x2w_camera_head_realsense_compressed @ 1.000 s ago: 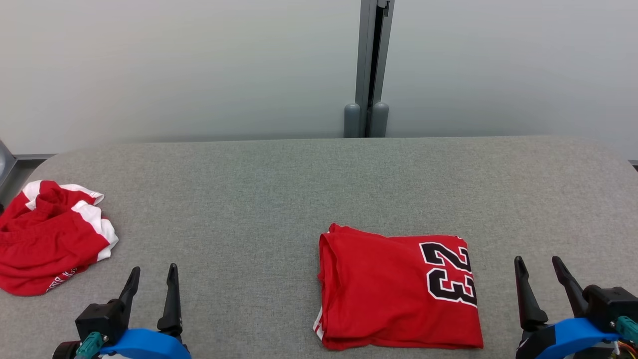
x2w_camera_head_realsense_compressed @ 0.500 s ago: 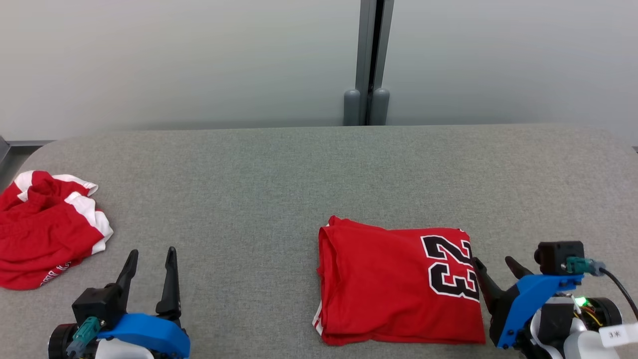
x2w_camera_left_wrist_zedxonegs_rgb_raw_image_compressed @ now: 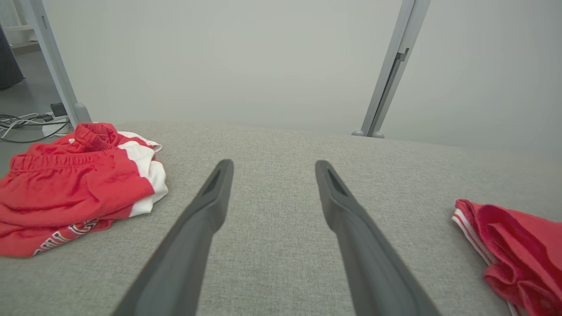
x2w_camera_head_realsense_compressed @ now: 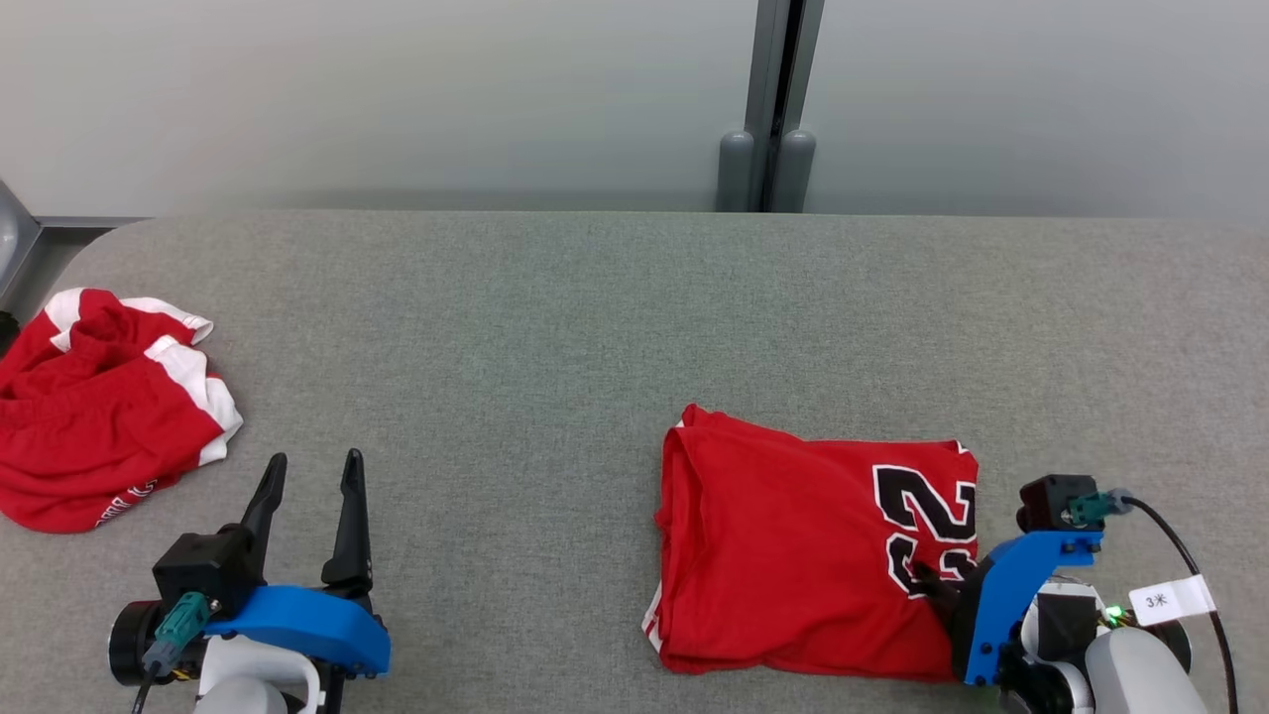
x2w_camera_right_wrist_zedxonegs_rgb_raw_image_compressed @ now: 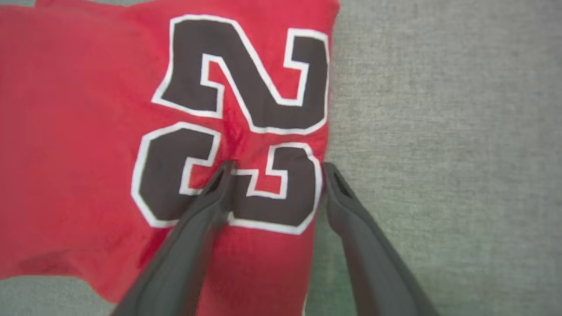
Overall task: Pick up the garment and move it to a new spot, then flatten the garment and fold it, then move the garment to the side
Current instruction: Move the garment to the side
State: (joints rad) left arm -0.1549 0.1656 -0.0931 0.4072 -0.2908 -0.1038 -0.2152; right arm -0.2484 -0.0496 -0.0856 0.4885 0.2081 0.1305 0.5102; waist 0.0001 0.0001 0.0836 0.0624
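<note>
Garment point(x2w_camera_head_realsense_compressed: 813, 555): a red jersey, already folded into a compact pad, lying on the grey tabletop point(x2w_camera_head_realsense_compressed: 516, 327). It sits nearer to me than the grey post point(x2w_camera_head_realsense_compressed: 773, 99) at the back wall and slightly to the right of it.

What has just changed: a second ago my right gripper point(x2w_camera_head_realsense_compressed: 942, 585) rested off to the right of the post with its fingers pointing away from me. It has now swung in over the jersey's right edge and tipped downward. In the right wrist view its jaws are spread and pinching nothing. One finger is over the black 23 point(x2w_camera_right_wrist_zedxonegs_rgb_raw_image_compressed: 237, 127), the other over bare tabletop just past the hem. The one over the 23 presses into the cloth. The head camera has also turned, so the shifted framing is not the jersey moving.

I judge the folding done and the last step, moving the jersey aside, just starting.

My left gripper point(x2w_camera_head_realsense_compressed: 314, 461) stays well left of the post, jaws spread and empty. Farther left lie crumpled red shorts point(x2w_camera_head_realsense_compressed: 99, 416).

The pad is nearly square. I judge its longer axis runs left to right, bunched fold to the left and number to the right, with the digits lying on their side.
</note>
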